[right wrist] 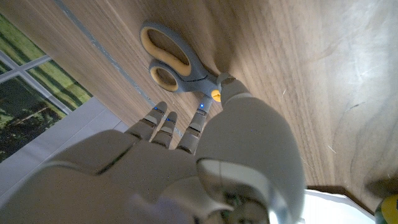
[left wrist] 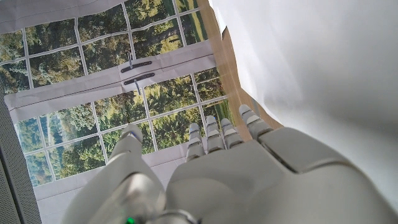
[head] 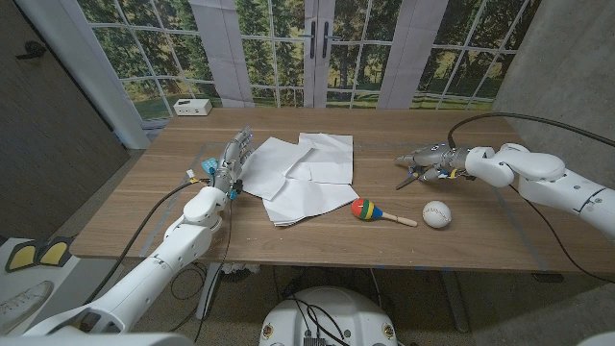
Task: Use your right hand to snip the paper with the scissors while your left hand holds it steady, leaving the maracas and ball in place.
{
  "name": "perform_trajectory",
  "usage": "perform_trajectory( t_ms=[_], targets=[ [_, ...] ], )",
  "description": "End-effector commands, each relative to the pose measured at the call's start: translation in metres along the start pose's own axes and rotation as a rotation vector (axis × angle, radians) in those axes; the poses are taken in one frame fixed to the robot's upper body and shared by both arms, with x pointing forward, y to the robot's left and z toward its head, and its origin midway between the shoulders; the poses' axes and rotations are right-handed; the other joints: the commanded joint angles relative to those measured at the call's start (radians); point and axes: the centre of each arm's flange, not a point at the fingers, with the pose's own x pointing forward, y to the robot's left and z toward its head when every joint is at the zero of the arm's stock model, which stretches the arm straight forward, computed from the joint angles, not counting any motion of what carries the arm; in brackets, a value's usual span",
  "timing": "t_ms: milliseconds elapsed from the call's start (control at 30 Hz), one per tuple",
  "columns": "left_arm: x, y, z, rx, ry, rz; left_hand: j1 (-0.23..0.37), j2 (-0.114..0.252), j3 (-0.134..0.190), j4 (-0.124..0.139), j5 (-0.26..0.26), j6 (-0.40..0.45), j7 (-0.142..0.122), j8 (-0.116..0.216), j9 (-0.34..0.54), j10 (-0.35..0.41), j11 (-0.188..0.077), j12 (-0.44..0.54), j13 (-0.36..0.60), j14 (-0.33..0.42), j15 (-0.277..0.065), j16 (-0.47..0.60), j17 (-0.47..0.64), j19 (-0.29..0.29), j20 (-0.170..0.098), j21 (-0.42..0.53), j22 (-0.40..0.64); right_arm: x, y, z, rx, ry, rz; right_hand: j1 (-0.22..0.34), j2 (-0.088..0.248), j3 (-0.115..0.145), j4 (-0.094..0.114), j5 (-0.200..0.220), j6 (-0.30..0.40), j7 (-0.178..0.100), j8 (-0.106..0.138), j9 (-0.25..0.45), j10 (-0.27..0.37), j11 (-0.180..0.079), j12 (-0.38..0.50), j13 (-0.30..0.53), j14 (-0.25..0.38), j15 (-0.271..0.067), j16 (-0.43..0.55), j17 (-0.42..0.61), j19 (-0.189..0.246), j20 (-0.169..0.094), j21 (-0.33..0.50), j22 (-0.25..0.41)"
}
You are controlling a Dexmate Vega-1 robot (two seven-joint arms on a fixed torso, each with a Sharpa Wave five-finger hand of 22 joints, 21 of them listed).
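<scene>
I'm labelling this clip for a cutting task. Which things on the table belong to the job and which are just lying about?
For the job:
- paper, white sheets at mid-table
- scissors, at the right hand
- left hand, at the paper's edge

Lying about:
- maraca, striped, near the paper
- white ball
- white box at the far edge

The scissors (right wrist: pixel 177 67) lose their blades behind the right hand (right wrist: pixel 186 162), and the paper (left wrist: pixel 323 62) runs off the left wrist picture's edge.
</scene>
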Motion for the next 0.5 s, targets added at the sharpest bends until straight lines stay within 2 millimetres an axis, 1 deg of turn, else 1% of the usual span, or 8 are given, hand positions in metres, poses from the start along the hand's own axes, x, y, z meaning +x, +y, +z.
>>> perform_trajectory(
  t_ms=[33, 200, 267, 333, 433, 500],
  targets=[
    [0.0, -0.0006, -0.0008, -0.005, -0.005, -0.002, -0.007, 0.001, 0.004, -0.005, 0.004, 0.008, 0.004, 0.003, 0.002, 0.007, -0.003, 0.005, 0.003, 0.0, -0.003, 0.005, 0.003, 0.001, -0.004, 0.001, 0.002, -0.0001, 0.0037, 0.0, 0.003, 0.009, 0.009, 0.009, -0.005, 0.006, 0.002, 0.011, 0.0, -0.001, 0.001, 0.002, -0.004, -0.002, 0.01, 0.001, 0.003, -0.182, 0.002, 0.005, 0.002, -0.012, 0.005, 0.003],
    [-0.0006, -0.0006, -0.001, -0.005, -0.004, -0.001, -0.007, 0.001, 0.004, -0.005, 0.004, 0.007, 0.004, 0.003, 0.002, 0.008, -0.003, 0.005, 0.003, -0.001, -0.003, 0.005, 0.003, 0.0, -0.004, 0.001, 0.002, -0.0006, 0.0046, 0.0007, 0.029, 0.01, -0.002, 0.005, -0.004, 0.007, 0.008, 0.019, 0.0, 0.0, 0.001, 0.002, 0.011, 0.0, 0.025, 0.007, 0.006, -0.183, 0.003, 0.007, 0.003, -0.013, 0.004, 0.003],
    [-0.0013, -0.0005, -0.0012, -0.005, -0.003, 0.0, -0.007, 0.001, 0.004, -0.005, 0.004, 0.008, 0.004, 0.003, 0.002, 0.008, -0.001, 0.005, 0.003, -0.001, -0.003, 0.004, 0.003, 0.001, -0.004, 0.002, 0.002, -0.0004, 0.0057, 0.0014, 0.028, 0.009, -0.001, 0.004, -0.005, 0.009, 0.012, 0.03, 0.016, -0.016, 0.005, 0.002, 0.044, -0.002, 0.057, 0.024, 0.014, -0.184, 0.006, 0.011, 0.002, -0.014, 0.003, 0.003],
    [-0.0016, -0.0004, -0.0012, -0.006, -0.003, 0.001, -0.007, 0.001, 0.004, -0.005, 0.004, 0.007, 0.005, 0.003, 0.002, 0.008, -0.001, 0.005, 0.003, -0.001, -0.003, 0.004, 0.003, 0.0, -0.004, 0.001, 0.002, 0.0, 0.0063, 0.0015, 0.037, 0.009, 0.0, 0.002, -0.006, 0.009, 0.016, 0.038, 0.018, -0.017, 0.003, 0.002, 0.061, 0.002, 0.085, 0.042, 0.028, -0.187, 0.012, 0.017, 0.003, -0.015, 0.003, 0.003],
    [-0.0026, 0.0001, -0.0011, -0.005, -0.002, 0.004, -0.007, 0.001, 0.004, -0.005, 0.004, 0.007, 0.004, 0.003, 0.002, 0.007, -0.003, 0.005, 0.003, -0.001, -0.003, 0.004, 0.003, 0.0, -0.004, 0.001, 0.002, 0.0008, 0.0086, 0.0022, 0.049, 0.009, 0.002, 0.002, -0.011, 0.004, 0.015, 0.041, 0.015, -0.014, 0.001, 0.002, 0.058, 0.001, 0.111, 0.067, 0.04, -0.186, 0.018, 0.025, 0.007, -0.017, 0.004, 0.003],
    [-0.0027, 0.0004, -0.0011, -0.006, -0.002, 0.005, -0.007, 0.001, 0.004, -0.005, 0.004, 0.007, 0.004, 0.003, 0.002, 0.006, -0.002, 0.004, 0.003, -0.001, -0.003, 0.004, 0.003, 0.0, -0.004, 0.002, 0.002, 0.0013, 0.0095, 0.0029, 0.051, 0.008, 0.002, -0.002, -0.014, -0.002, 0.017, 0.039, 0.011, -0.009, 0.0, 0.003, 0.044, 0.002, 0.137, 0.097, 0.048, -0.186, 0.023, 0.035, 0.006, -0.019, 0.004, 0.003]
  ],
)
